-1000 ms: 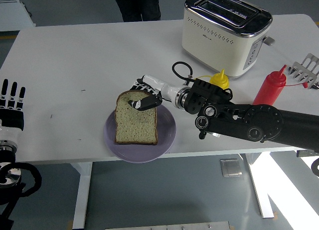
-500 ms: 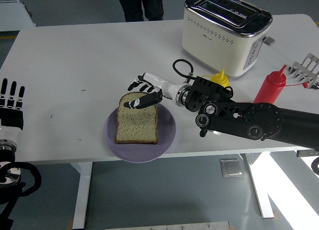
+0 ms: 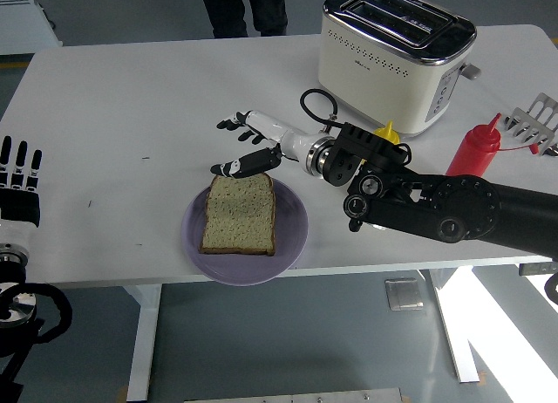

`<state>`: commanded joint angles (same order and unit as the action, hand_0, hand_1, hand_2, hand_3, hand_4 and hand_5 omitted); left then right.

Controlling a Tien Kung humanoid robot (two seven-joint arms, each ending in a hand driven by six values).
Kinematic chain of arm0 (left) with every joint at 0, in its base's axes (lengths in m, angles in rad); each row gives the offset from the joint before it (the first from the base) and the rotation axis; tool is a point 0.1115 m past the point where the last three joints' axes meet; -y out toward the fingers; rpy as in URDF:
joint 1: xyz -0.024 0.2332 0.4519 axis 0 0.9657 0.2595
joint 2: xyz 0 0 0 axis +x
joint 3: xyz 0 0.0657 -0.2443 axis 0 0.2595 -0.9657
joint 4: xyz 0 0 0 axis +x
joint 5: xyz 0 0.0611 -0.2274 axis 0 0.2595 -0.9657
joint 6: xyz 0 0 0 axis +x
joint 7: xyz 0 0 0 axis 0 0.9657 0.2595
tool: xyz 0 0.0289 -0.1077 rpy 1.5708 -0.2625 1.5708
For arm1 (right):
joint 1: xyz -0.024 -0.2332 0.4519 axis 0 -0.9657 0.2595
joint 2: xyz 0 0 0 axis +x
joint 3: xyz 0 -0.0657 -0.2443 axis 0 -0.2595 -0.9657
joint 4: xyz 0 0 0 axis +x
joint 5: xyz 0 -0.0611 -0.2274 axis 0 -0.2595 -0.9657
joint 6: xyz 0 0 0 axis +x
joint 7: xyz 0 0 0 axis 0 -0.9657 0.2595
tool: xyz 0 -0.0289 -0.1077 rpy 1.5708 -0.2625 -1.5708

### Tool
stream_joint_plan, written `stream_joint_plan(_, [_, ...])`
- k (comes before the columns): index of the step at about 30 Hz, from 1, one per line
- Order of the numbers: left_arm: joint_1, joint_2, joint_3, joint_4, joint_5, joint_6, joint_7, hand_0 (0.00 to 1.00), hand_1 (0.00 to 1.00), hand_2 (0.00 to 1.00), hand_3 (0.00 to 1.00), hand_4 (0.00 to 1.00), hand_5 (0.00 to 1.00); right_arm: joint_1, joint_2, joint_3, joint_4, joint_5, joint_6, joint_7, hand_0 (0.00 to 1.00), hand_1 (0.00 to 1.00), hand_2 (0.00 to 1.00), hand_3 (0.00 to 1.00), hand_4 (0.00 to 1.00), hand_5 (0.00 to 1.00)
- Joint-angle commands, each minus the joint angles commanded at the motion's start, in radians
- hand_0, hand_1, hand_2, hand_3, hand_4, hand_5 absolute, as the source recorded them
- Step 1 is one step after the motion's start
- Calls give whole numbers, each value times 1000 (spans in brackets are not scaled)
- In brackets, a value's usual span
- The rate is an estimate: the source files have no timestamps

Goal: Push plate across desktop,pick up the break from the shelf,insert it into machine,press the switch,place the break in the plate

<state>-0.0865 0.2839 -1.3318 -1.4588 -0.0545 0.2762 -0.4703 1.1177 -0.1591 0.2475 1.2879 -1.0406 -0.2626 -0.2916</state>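
Bread (image 3: 240, 214) is down flat on the purple plate (image 3: 292, 233), one slice, crust all round, lying a little left of the plate's middle. From the head view, I take that plate as my landmark; it sits at the near edge of the white counter (image 3: 131, 115), its front lip hanging just over the edge.

My right hand (image 3: 247, 144) is just beyond the plate's far rim, above the top crust of the slice. The fingers are spread and relaxed, pointing left, holding nothing; I see a gap between the lowest fingertip and the bread, so no contact. The black right arm (image 3: 445, 213) runs off to the right of the plate, across the counter's near edge.

My left hand (image 3: 19, 181) is well to the left of the plate, at the picture's left edge, fingers straight and pointing up, empty.

Beyond and to the right of the plate stands the cream toaster (image 3: 392, 54), both slots showing dark from here, lever on its right end. Between toaster and plate, a yellow squeeze bottle (image 3: 390, 134) peeks over my forearm. Further right of the plate is a red squeeze bottle (image 3: 473, 146), and past it a metal rack (image 3: 534, 122) at the counter's right edge.

At the far side, straight beyond the plate, a person's dark trouser legs (image 3: 244, 6) show at the top.
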Motion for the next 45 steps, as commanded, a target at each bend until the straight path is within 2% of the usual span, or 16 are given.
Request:
stream_joint_plan(4, [2,0,-6,-4,2,1,-1,746,671,622,588,636,904,-2,-16,54,39,-19,-5,2,822,841,895,862,743,343])
stream_joint_plan(5, [4,1,-12,-9,4,2,-1,744,667,620,588,637,912,0,-30,79,60,-20,-12,8,799,806,821,772,750,342])
stream_joint_plan(10, [16,7,-45,-34,13,7,2,744,667,620,588,637,912,3,-96,208,161,-2,-51,40,799,806,821,772,750,342])
stream_joint_plan(11, [19,8,-53,-39,14,7,3,743,667,620,588,636,911,1,-110,238,181,3,-60,48,776,771,762,719,752,348])
stream_joint_plan(16, [34,15,-87,-65,18,9,12,743,667,620,588,636,911,-24,-181,383,265,3,-89,77,776,771,762,719,752,348])
stream_joint_plan(20, [47,18,-112,-83,20,10,16,743,668,619,589,638,915,-64,-243,497,316,-12,-101,92,772,759,741,703,757,355])
stream_joint_plan(25, [63,23,-152,-104,15,10,27,743,668,620,592,643,919,-154,-324,642,382,-26,-107,117,763,747,720,687,742,355])
stream_joint_plan(28, [70,26,-174,-113,5,6,40,743,668,620,592,643,919,-224,-363,729,409,-31,-120,163,763,747,720,687,742,355])
stream_joint_plan(30, [72,26,-183,-117,-1,2,49,742,668,620,594,647,926,-273,-381,785,419,-36,-128,197,755,724,686,666,738,358])
stream_joint_plan(34, [76,26,-191,-121,-14,-6,69,742,668,620,594,647,926,-381,-400,897,418,-34,-145,276,755,724,686,666,738,358])
stream_joint_plan(38, [76,25,-190,-124,-21,-15,90,743,667,620,595,653,933,-492,-395,998,403,32,-167,358,748,699,672,647,733,361])
stream_joint_plan(45, [73,21,-185,-128,-43,-33,123,744,667,621,599,655,937,-671,-333,1146,372,204,-173,496,743,686,658,628,731,365])
